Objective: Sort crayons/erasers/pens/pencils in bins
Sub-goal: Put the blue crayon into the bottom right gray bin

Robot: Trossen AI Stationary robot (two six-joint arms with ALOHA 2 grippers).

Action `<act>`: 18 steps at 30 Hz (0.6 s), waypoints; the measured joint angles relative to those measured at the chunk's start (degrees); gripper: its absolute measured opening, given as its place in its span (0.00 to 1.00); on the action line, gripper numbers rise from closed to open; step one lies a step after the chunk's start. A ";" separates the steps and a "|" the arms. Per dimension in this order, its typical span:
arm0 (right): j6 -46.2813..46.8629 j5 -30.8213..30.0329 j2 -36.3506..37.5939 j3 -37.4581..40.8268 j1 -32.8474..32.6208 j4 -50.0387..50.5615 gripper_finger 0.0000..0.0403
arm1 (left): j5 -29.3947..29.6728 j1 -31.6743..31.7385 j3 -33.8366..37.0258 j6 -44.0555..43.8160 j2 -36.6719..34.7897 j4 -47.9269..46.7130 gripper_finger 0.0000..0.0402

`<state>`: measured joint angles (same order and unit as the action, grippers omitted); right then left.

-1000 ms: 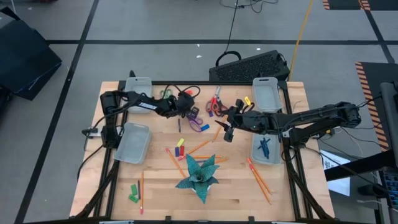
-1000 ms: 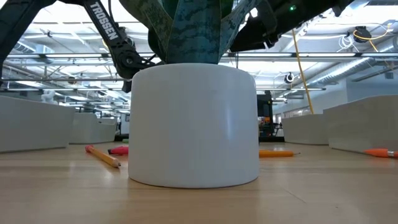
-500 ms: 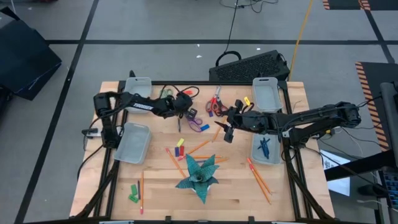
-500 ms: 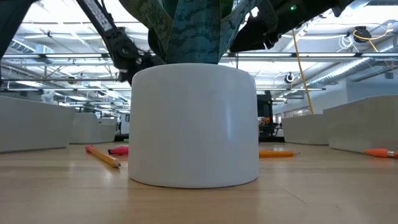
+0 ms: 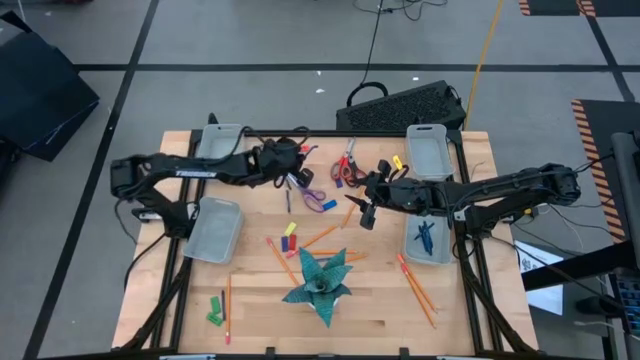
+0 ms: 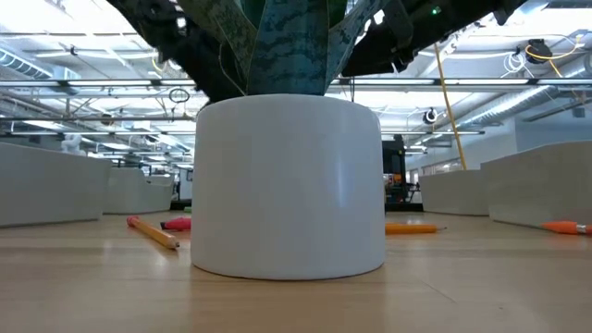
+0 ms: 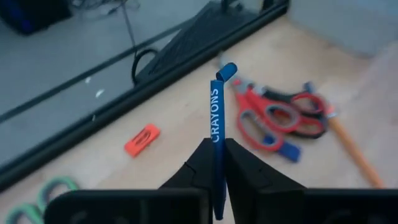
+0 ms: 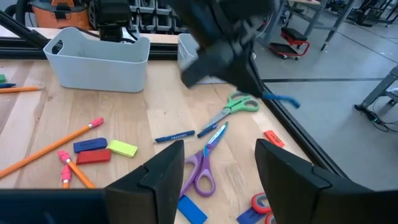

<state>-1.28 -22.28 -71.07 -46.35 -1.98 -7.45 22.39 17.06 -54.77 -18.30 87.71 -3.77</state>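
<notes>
Blue pen [image 7: 216,134] marked CRAYONS pinched nearly level in left gripper [image 7: 215,163], lifted off worktop [image 5: 250,300] near back edge, beside rear-left bin [image 5: 222,140] – red scissors [image 7: 273,118] and orange eraser [image 7: 142,139] lie below. Second pen [image 8: 174,137] lies on wood by purple scissors [image 8: 202,168]. Right gripper [image 8: 214,163] hovers mid-worktop – fingers spread, grasping nothing – near front-right bin [image 5: 428,240]

Potted plant [image 5: 320,283] amid centre clutter
</notes>
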 joint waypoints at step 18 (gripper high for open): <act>6.68 -0.19 -8.59 12.37 0.11 -48.08 0.47 | -7.26 -11.03 -0.11 10.57 -4.57 20.50 0.04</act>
<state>5.41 -22.47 -79.66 -33.98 -1.87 -55.52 15.14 6.03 -54.87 -7.73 83.13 16.73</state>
